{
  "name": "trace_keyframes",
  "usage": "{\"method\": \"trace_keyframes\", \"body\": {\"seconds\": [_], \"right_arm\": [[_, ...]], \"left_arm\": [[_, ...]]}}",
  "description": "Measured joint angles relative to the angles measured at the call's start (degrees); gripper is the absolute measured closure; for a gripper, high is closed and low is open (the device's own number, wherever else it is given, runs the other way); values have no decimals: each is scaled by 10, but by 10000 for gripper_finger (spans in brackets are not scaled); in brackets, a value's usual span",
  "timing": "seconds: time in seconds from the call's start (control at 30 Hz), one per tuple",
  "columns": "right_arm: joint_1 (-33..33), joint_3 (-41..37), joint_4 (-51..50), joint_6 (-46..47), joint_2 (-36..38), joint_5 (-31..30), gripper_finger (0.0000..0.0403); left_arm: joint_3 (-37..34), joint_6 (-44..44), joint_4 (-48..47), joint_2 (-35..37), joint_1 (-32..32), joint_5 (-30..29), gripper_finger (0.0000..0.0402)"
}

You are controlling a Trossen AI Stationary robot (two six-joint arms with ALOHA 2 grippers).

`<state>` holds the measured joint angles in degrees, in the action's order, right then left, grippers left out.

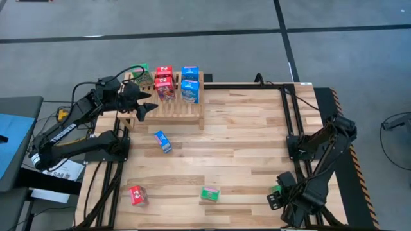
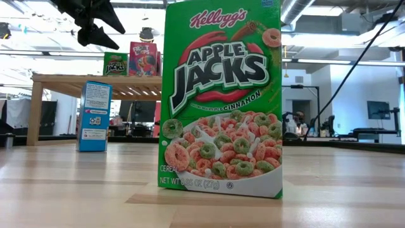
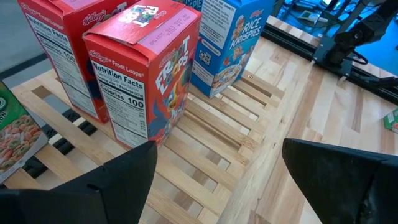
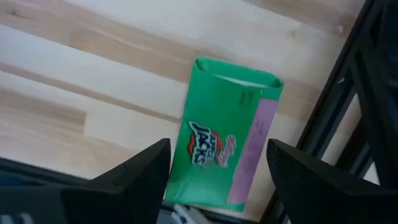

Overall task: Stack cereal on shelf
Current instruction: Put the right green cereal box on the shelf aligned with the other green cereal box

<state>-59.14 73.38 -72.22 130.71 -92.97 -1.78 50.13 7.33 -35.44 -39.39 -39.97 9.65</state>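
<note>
Cereal boxes [image 1: 173, 83] crowd the shelf [image 1: 183, 109], half hiding it, while the left gripper [image 1: 142, 102] and right gripper [image 1: 277, 194] gape wide, empty.

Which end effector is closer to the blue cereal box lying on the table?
Left. The left end effector hovers just beyond the blue box, over the shelf; the right end effector is far across.

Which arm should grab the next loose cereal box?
Probably right. The right gripper, open, hangs directly over a standing green box. The left gripper, open and empty, is at the shelf, not above any loose box.
</note>
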Motion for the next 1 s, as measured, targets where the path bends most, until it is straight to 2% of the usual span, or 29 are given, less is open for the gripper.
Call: {"method": "trace_keyframes", "body": {"seconds": [0.27,0.73,1.0], "right_arm": [[0,0,-11,-4,-1,2,116],[0,0,-10,-7,-1,2,200],[0,0,-11,-11,-1,2,213]], "left_arm": [[0,0,0,0,0,0,65],[0,0,0,0,0,0,65],[0,3,0,0,0,0,65]]}}
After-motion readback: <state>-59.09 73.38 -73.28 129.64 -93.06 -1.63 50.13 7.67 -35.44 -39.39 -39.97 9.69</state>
